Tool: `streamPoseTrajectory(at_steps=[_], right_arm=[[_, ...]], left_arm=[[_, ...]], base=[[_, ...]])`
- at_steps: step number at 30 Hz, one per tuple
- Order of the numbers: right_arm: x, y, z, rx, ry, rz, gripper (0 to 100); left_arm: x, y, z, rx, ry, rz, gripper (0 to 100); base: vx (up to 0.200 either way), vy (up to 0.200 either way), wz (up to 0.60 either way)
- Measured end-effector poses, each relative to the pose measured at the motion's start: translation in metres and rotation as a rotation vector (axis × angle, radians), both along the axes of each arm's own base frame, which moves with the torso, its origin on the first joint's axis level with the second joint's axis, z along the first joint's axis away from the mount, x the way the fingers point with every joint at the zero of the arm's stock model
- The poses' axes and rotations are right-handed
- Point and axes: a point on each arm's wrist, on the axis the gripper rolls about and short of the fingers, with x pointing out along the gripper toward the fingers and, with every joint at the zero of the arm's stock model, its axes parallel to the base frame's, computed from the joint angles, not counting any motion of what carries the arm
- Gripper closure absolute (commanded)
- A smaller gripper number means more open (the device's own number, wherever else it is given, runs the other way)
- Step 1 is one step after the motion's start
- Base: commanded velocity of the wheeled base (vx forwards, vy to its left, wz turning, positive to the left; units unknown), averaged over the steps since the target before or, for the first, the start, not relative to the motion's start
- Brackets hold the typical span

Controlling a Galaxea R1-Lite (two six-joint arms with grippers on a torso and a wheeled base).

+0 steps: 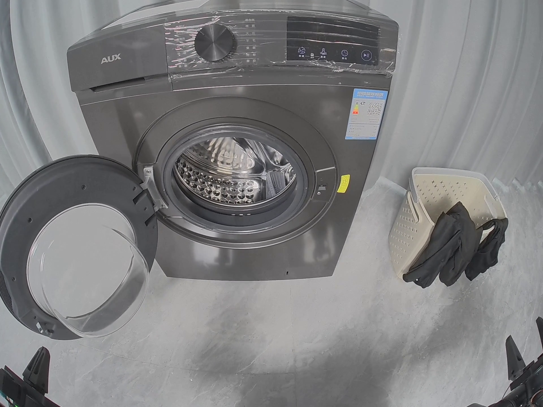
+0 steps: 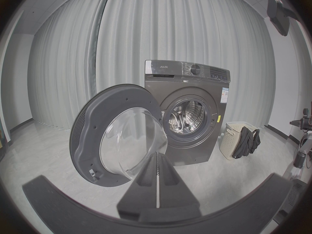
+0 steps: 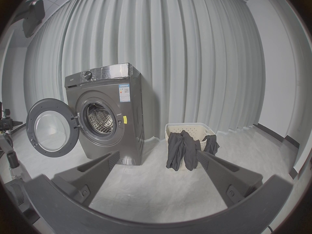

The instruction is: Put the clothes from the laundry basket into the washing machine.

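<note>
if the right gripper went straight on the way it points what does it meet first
The right gripper would likely meet the curtain behind the laundry basket; depth is unclear.

The head view's lower edge is cutting off the left pincer (image 1: 33, 371) and right pincer (image 1: 526, 343), and clothes (image 1: 447, 250) are hiding part of the basket (image 1: 404, 227) rim.
</note>
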Motion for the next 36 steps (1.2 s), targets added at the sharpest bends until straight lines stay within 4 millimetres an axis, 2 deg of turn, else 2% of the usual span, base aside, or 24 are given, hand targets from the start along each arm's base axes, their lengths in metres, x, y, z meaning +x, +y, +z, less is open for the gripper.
streamPoseTrajectory(at_steps=[10,19,36], right_arm=[[0.0001,0.0000,-0.0001,0.000,0.001,0.000,0],[0.0001,0.0000,-0.0001,0.000,0.001,0.001,0],[0.0001,0.0000,0.0000,0.000,0.001,0.001,0]], left_arm=[[0.0000,0.0000,-0.0001,-0.002,0.000,0.000,100],[0.0000,0.0000,-0.0001,-0.002,0.000,0.000,100],[0.0000,0.0000,0.0000,-0.001,0.000,0.000,100]], base=[[0.000,-0.200,0.00],[0.000,0.000,0.00],[0.000,-0.200,0.00]])
